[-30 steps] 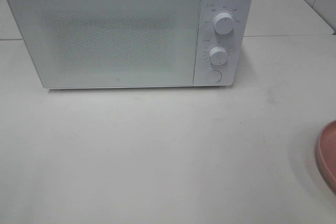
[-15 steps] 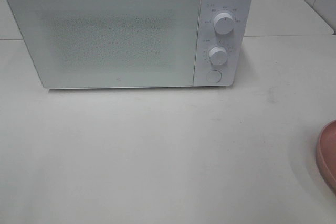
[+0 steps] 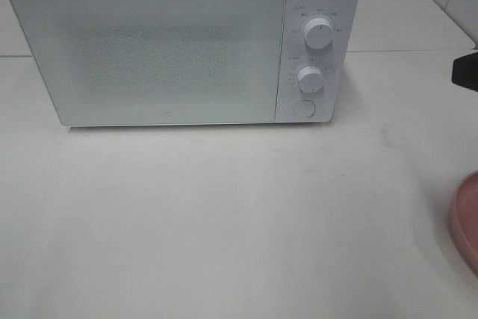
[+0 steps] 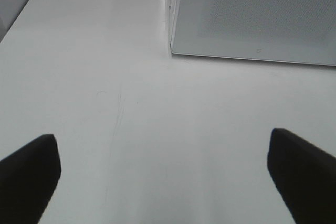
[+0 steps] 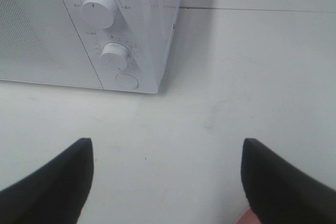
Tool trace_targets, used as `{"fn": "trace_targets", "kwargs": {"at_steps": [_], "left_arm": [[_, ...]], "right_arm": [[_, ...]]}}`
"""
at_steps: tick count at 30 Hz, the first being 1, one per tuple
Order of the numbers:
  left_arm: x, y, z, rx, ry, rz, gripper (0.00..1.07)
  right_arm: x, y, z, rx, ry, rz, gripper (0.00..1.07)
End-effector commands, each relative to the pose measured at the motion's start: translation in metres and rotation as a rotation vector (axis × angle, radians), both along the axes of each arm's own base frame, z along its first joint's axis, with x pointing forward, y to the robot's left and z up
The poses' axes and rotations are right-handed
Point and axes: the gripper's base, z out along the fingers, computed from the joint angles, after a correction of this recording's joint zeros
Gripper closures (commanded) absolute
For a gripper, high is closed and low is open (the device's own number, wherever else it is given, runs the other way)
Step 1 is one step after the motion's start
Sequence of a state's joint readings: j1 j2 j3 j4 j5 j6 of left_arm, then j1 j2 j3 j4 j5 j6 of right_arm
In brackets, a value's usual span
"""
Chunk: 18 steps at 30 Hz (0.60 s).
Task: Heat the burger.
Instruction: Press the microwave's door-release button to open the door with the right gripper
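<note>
White microwave [image 3: 172, 42], door shut, sits at the back of a pale bench [image 3: 224, 222]. Its control panel carries an upper dial [image 3: 319, 35], a lower dial [image 3: 310, 77] and a round btn [image 3: 303, 107]. Left pincer [image 4: 163, 145] hangs over bare bench near the door's left corner, jaws spread wide, nothing btwn them. Right pincer [image 5: 167, 150] hovers off the control side, jaws well apart, also empty. Pink plate [image 3: 467, 218] pokes in at the right edge. Burger: in no view, location can't be told.
</note>
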<state>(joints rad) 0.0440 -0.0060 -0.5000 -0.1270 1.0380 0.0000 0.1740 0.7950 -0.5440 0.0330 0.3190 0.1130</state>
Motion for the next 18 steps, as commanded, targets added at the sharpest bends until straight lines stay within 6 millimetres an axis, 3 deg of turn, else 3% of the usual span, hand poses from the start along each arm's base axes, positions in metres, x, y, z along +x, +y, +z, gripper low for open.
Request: {"fn": "trace_targets", "kwargs": {"at_steps": [1, 18], "left_arm": [[-0.003, 0.000, 0.000, -0.002, -0.027, 0.000, 0.06], [-0.003, 0.000, 0.000, -0.002, -0.027, 0.000, 0.06]], "right_arm": [[0.016, 0.002, -0.003, 0.007, -0.028, -0.010, 0.32], [0.069, 0.010, -0.040, -0.023, -0.018, -0.004, 0.32]]}}
